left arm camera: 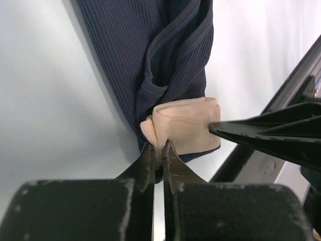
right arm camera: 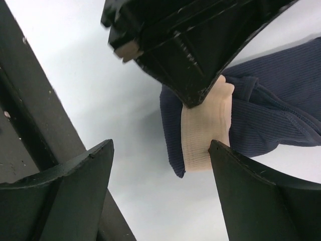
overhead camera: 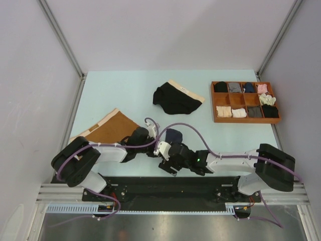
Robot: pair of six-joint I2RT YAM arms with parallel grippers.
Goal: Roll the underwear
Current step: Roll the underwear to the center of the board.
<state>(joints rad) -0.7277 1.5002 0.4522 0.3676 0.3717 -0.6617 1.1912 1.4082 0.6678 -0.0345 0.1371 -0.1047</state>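
L gripper [left arm camera: 158,146] is pinching shut on the navy underwear [left arm camera: 150,50] at its beige waistband, near table [overhead camera: 115,90] edge btwn arms; R gripper [right arm camera: 160,145] is gaping wide, holding nothing. Navy roll seems partly done; rust-brown brief [overhead camera: 113,128] & black brief [overhead camera: 175,98] are lying unrolled

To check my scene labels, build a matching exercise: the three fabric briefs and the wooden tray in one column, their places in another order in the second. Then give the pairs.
Things
1. navy blue ribbed fabric briefs
2. rust-brown fabric briefs
3. black fabric briefs with a pale waistband
4. brown wooden compartment tray

Places, seen from the top camera
A. far middle of the table
B. far right
C. near edge, waistband pinched by the shut left gripper
D. laid out at the near left

Pairs: 1-C; 2-D; 3-A; 4-B
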